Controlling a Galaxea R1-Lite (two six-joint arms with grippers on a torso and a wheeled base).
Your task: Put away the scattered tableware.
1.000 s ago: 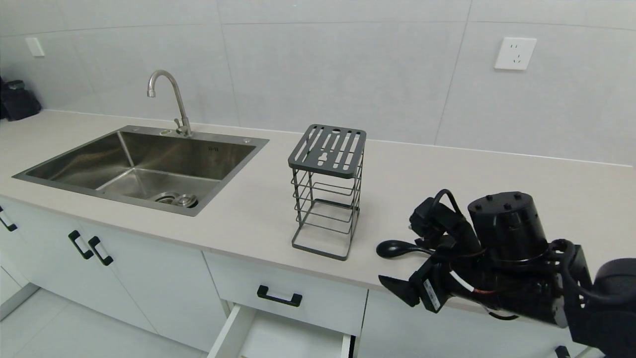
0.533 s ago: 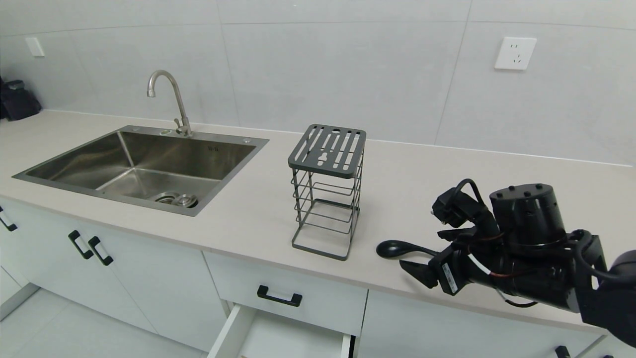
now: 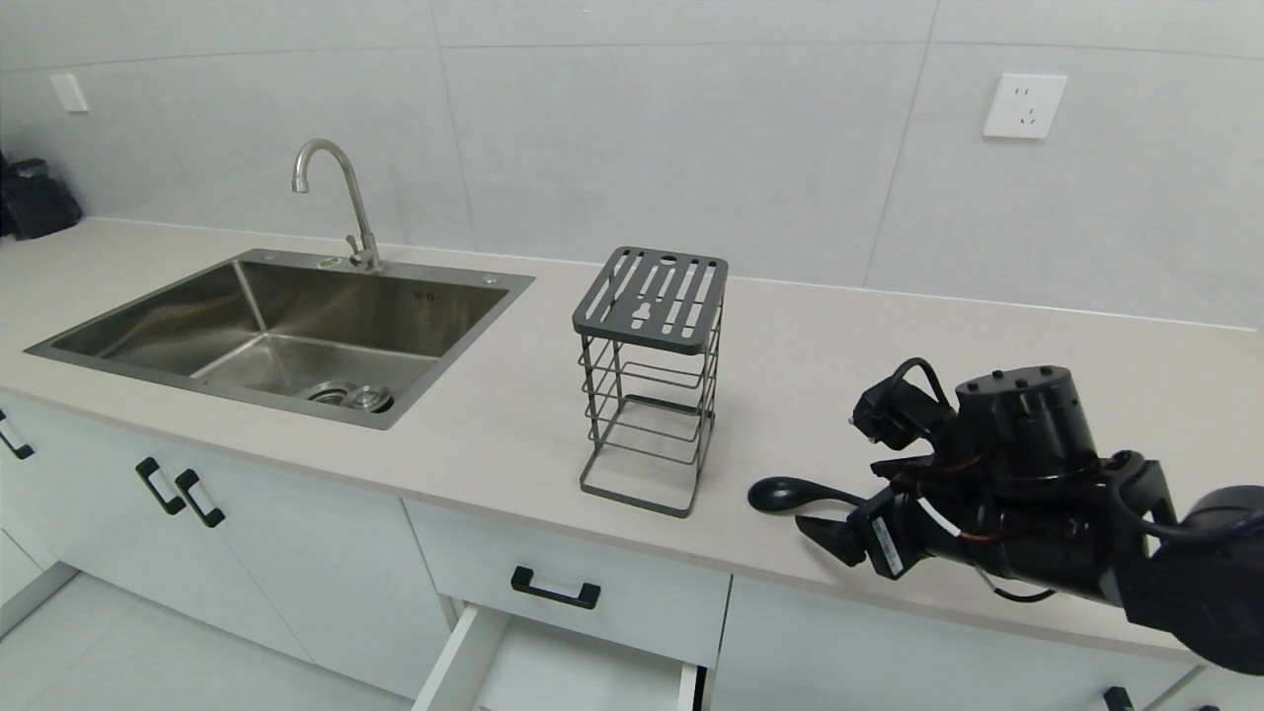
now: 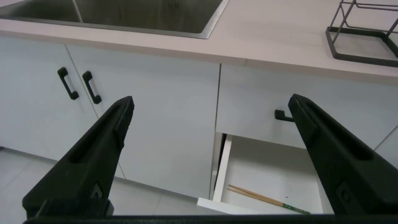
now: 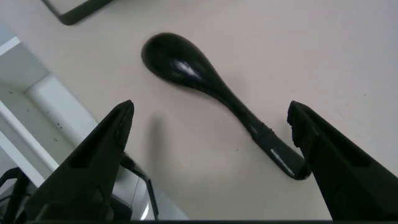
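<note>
In the head view, the right gripper (image 3: 847, 502) has kept about the same height over the last second and swung toward the side away from the rack (image 3: 647, 380), then eased back a little. It now sits level with the counter (image 3: 494, 434), right at the handle end of the spoon (image 3: 790, 494). The spoon has not shifted: it lies flat just beside the rack's base, on the side away from the sink (image 3: 474, 331), with its bowl toward the rack. I read this as the approach being nearly done and the pick-up not yet made. The right forearm reaches in low and almost level from the far side of the spoon, wrist pointing toward the rack, and the fingers are spread with nothing between them. In the left wrist view, the left gripper (image 4: 211, 102) hangs lower than the rack and in front of the cabinet doors, fingers wide apart and empty. It faces the open drawer (image 4: 267, 180) below the rack, where a pair of chopsticks (image 4: 261, 198) lies. In the right wrist view, the spread fingers straddle the spoon's handle without touching it, and the bowl lies nearer the rack's corner.
</note>
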